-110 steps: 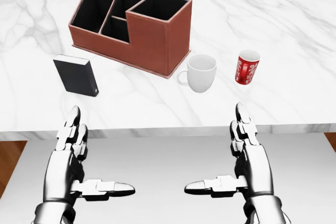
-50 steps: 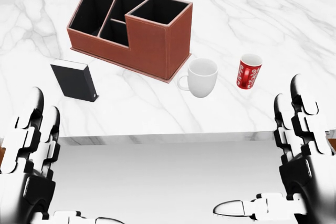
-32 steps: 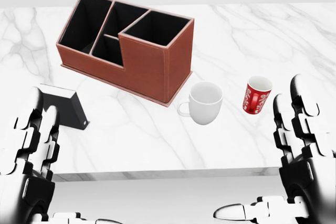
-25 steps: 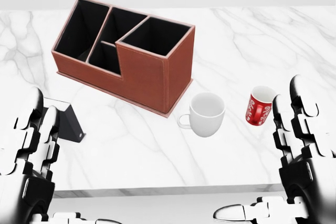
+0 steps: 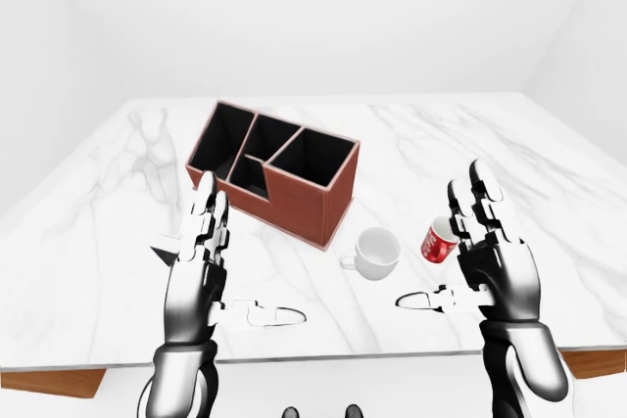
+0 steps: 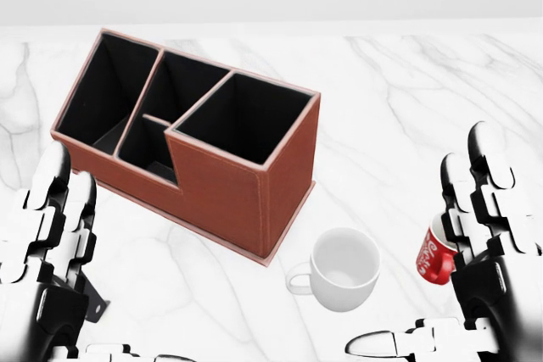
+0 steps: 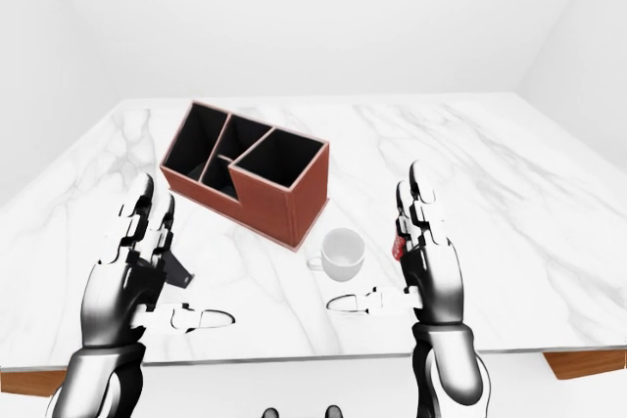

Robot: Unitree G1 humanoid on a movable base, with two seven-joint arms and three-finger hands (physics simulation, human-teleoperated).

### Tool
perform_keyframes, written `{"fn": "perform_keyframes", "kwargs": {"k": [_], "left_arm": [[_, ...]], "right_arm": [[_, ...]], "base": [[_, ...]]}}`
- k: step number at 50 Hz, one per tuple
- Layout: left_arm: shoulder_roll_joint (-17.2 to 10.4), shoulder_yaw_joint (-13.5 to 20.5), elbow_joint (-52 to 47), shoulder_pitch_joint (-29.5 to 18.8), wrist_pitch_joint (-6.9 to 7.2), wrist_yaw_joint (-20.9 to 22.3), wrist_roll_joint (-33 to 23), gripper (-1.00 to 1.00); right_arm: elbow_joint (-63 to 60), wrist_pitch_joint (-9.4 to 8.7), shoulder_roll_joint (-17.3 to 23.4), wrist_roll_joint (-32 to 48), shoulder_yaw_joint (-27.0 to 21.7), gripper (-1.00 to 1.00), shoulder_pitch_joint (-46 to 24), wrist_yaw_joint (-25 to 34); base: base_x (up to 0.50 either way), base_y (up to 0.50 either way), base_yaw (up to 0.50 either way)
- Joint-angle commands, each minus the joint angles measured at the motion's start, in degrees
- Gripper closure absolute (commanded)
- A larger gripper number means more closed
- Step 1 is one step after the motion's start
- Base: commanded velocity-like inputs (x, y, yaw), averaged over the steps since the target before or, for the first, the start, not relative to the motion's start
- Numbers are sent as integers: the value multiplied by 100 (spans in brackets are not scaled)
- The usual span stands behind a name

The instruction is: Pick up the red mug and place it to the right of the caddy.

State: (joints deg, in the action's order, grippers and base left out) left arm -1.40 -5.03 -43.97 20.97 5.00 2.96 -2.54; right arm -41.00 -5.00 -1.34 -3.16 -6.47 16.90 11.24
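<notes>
1. Right hand (image 5: 490,261): raised at lower right of left-eye view, fingers straight up, thumb stretched sideways toward centre; spread wide, holding nothing. Well placed for the reach, the target lying just past its fingers.
2. Left hand (image 5: 201,266): raised at lower left, same wide spread, empty. Best kept where it is and out of the reach.
3. Dark box (image 7: 176,268): small, black, largely hidden behind left hand; on marble table (image 5: 118,242). No part in the task.
4. Red mug (image 5: 438,239): upright on table, white pattern on wall, partly covered by right-hand fingers in every view; not gripped. Handle side not readable. Advice: lower open hand beside it, wrap fingers and thumb around the wall, close only once the cup sits fully between them; lift straight up to avoid tipping.
5. White mug (image 6: 344,267): upright, handle to view left, between red mug and caddy, near both. Likely hazard: occupies part of the ground right of the caddy; approach from the right so as not to knock it.
6. Caddy (image 6: 212,154): brown, four black compartments, farthest item. Target spot judged to be table beside its right wall.
</notes>
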Motion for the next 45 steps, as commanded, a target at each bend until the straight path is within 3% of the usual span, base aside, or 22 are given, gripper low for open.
{"fn": "perform_keyframes", "kwargs": {"k": [1,22,38,45], "left_arm": [[-8,-11,-48,14,0,-4,8,-100],[-18,-9,-82,43,0,12,41,-100],[-5,14,-110,42,0,37,48,-100],[0,28,-106,32,0,41,52,-100]], "right_arm": [[-14,0,-4,-21,-29,-100,-3,20],[54,0,-15,77,-50,-100,-75,-68],[-47,0,-18,-197,-45,-100,49,144],[-63,0,-27,-256,-104,-100,-5,113]], "base": [[50,-3,0],[50,-3,0],[0,0,0],[0,-41,0]]}}
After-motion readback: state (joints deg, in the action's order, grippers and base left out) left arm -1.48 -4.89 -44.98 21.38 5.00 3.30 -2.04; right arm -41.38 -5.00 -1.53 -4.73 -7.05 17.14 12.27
